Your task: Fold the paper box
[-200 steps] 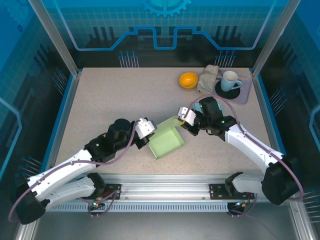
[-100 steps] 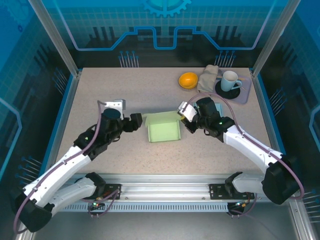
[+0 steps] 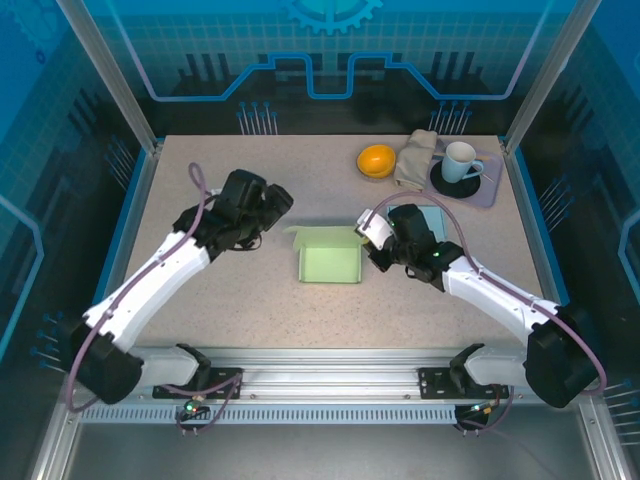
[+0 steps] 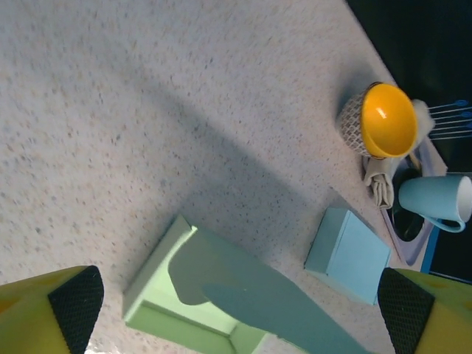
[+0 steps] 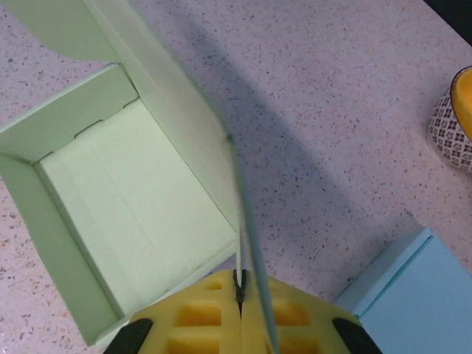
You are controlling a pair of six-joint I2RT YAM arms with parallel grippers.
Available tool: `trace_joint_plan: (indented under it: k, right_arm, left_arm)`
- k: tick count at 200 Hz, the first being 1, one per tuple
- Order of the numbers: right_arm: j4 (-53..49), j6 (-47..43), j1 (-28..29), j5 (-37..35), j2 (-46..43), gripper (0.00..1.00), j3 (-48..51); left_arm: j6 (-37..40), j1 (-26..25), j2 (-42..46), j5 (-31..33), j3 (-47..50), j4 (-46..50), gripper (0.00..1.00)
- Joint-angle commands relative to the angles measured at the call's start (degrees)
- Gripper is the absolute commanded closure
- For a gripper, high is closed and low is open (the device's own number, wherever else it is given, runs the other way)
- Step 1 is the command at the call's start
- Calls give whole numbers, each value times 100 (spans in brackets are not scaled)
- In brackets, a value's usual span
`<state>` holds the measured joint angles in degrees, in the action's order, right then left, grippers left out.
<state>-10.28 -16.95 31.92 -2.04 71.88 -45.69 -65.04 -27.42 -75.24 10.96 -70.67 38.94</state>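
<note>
Right now the right gripper (image 5: 240, 299) has its pads pressed together on the thin edge of the paper box's (image 3: 330, 264) tall flap (image 5: 184, 125), pinching it upright. Probably this steadies the panel and stops the tray sliding. The open tray lies just ahead and left of those fingers. The left gripper (image 3: 272, 203) has its fingers (image 4: 74, 306) spread wide and holds nothing. The box lies ahead of them, apart, so they look lined up for the opposite wall. A light-blue box (image 5: 402, 295) sits just right of the right fingers, untouched. Fold looks unfinished.
</note>
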Motion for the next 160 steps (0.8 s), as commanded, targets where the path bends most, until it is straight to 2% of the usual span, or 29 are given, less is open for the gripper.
trace_joint_plan:
  k: [1,41,88,128,160]
  right_arm:
    - [285,264,104,-137,-125,100,98]
    - [415,499,174,-244,-105,100,132]
    - [476,552,205,-226,-66,100,158]
    - [449,459,209,-217,-26,100,158]
    - [413,445,208,-171,25,100,127]
  left_arm:
    - [-851,-50,-487,-533,-353,924,1]
    - [-1078,-320,-684,-455,-34,470,1]
    - [-822,-341,-916,-294,59,24,2]
    - [-461,-342,-1097,85,-103,58,10]
    - [-722,-352,-1221,-216,4,-132,11]
